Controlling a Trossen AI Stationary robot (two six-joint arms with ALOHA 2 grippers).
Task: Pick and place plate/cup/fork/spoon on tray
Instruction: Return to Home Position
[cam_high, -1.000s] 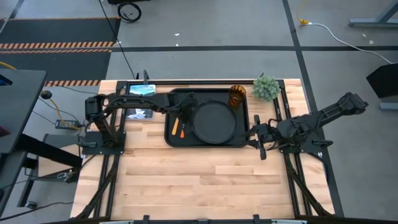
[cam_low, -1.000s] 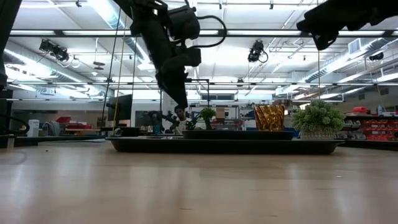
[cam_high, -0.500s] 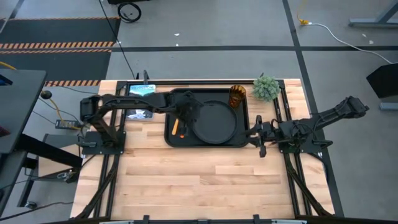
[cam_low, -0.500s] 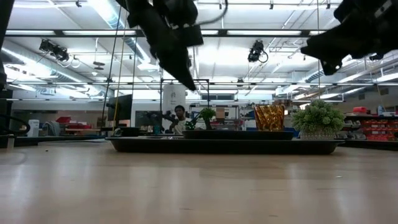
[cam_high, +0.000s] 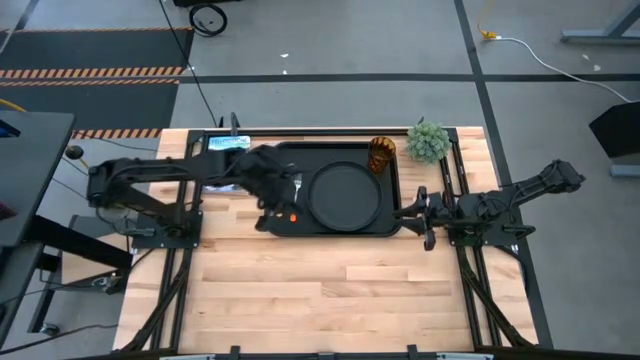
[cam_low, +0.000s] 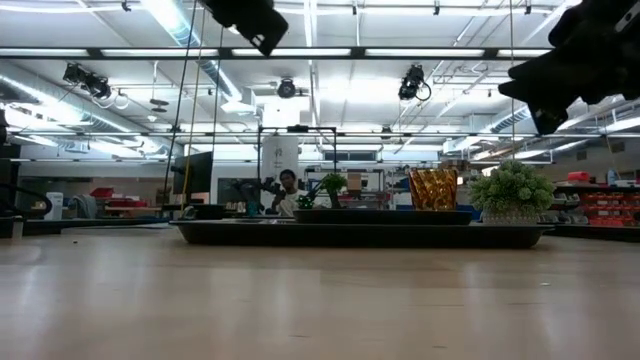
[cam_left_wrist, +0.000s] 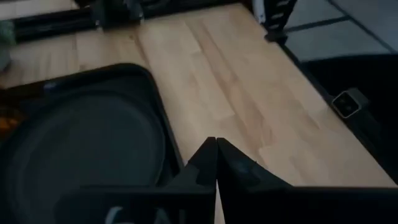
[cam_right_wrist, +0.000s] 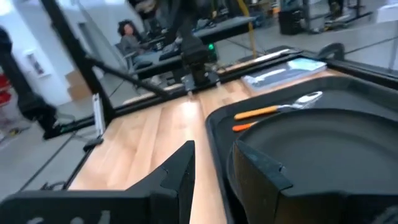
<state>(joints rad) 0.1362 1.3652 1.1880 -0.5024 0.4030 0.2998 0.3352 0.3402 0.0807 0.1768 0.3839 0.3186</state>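
The black tray (cam_high: 386, 229) lies at the table's far middle. The round black plate (cam_high: 345, 193) rests on it. The amber cup (cam_high: 381, 155) stands upright in its far right corner. Two orange-handled utensils (cam_right_wrist: 258, 112) lie on the tray left of the plate; which is the fork and which the spoon I cannot tell. My left gripper (cam_high: 265, 218) is shut and empty, high above the tray's near left corner (cam_left_wrist: 216, 152). My right gripper (cam_high: 423, 222) is open and empty, off the tray's right rim (cam_right_wrist: 211, 168).
A small green plant (cam_high: 428, 140) stands right of the cup at the far edge. A blue-white picture card (cam_high: 228, 145) lies left of the tray at the far left. Bare wood fills the near half of the table (cam_high: 330, 290). A person (cam_low: 289, 185) shows in the room behind.
My left gripper has risen from just above the tray's left part and moved toward the table's near edge, out of the low view's middle. My right arm has sunk a little beside the tray's right rim.
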